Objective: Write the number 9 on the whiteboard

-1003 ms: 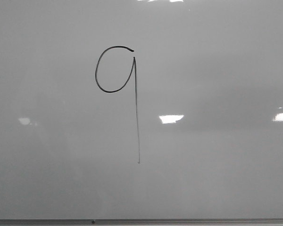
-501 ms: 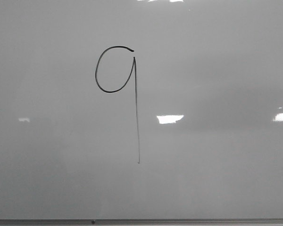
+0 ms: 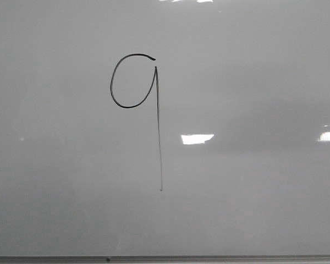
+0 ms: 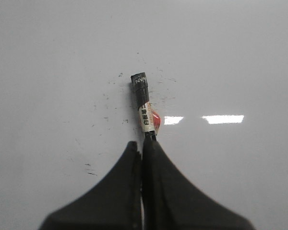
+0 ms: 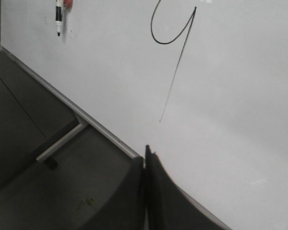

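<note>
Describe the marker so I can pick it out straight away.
Start from the whiteboard filling the left wrist view. The marker lies beyond the left gripper, black cap outward. Unlike the bright white reflections beside it, it has a white label and a red spot.

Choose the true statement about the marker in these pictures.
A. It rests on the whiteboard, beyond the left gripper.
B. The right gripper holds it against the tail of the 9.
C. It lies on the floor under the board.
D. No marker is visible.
A. In the left wrist view the left gripper is shut on nothing, and the marker rests on the whiteboard beyond it.
</note>
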